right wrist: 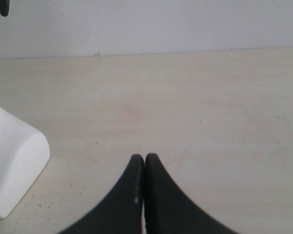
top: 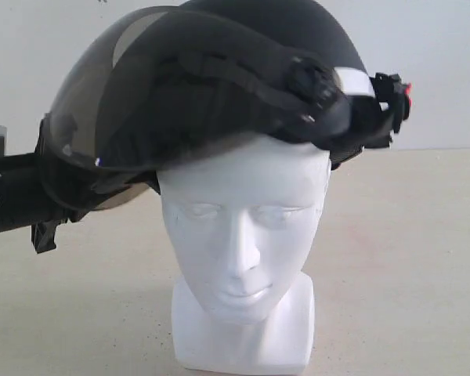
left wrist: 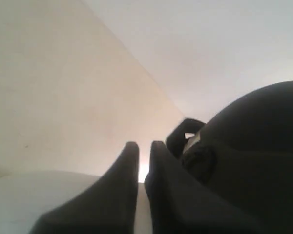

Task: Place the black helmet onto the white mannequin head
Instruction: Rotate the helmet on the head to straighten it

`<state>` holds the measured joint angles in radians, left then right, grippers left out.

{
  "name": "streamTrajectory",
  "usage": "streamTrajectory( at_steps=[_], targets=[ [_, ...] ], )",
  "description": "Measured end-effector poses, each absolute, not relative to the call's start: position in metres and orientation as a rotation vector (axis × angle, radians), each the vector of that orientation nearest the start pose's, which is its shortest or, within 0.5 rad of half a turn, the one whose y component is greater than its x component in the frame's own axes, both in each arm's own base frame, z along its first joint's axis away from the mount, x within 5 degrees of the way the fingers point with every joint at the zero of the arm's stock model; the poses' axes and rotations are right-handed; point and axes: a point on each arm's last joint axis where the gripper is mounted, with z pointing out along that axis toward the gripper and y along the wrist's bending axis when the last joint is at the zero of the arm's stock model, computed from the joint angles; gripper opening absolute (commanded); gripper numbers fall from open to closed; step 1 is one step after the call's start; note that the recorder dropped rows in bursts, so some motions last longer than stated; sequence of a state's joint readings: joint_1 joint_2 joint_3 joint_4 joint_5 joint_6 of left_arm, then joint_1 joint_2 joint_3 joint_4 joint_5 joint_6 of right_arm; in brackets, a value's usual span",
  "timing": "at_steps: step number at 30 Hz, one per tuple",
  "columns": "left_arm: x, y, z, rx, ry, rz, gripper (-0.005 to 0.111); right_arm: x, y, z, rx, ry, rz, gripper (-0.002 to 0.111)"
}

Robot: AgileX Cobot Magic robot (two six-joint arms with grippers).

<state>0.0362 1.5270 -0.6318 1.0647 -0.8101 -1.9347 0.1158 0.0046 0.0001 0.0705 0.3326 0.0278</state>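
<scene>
The black helmet (top: 298, 31) rests tilted on the crown of the white mannequin head (top: 243, 227), its smoky visor (top: 102, 86) raised toward the left and its padded lining and straps showing above the forehead. My left gripper (top: 51, 200) is empty, near the visor's lower left rim. In the left wrist view its fingers (left wrist: 144, 146) stand nearly together beside the helmet shell (left wrist: 263, 146). My right gripper (right wrist: 144, 158) is shut on nothing, low over the table, with the head's white neck base (right wrist: 12, 161) off to one side. The exterior view does not show it.
The head stands on a pale beige table (top: 407, 258) in front of a plain white wall (top: 439, 70). My left arm (top: 12, 196) reaches in from the left edge at the height of the forehead.
</scene>
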Motion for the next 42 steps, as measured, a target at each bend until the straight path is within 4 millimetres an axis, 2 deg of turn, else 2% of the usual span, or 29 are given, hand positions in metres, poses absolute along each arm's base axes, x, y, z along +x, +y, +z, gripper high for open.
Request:
streamTrajectory(
  at_steps=[3, 11, 31, 42],
  targets=[
    [0.282, -0.045, 0.212, -0.602, 1.993, -1.271, 0.004, 0.053, 0.008, 0.183, -0.036, 1.823, 0.170, 0.000],
    [0.282, -0.048, 0.219, -0.534, 1.939, -1.325, 0.004, 0.053, 0.008, 0.183, -0.036, 1.823, 0.170, 0.000],
    [0.259, -0.049, 0.265, -0.299, 1.829, -1.258, 0.004, 0.053, 0.008, 0.183, -0.036, 1.823, 0.170, 0.000],
    [0.250, -0.050, 0.270, -0.226, 1.866, -1.200, 0.004, 0.053, 0.008, 0.183, -0.036, 1.823, 0.170, 0.000]
  ],
)
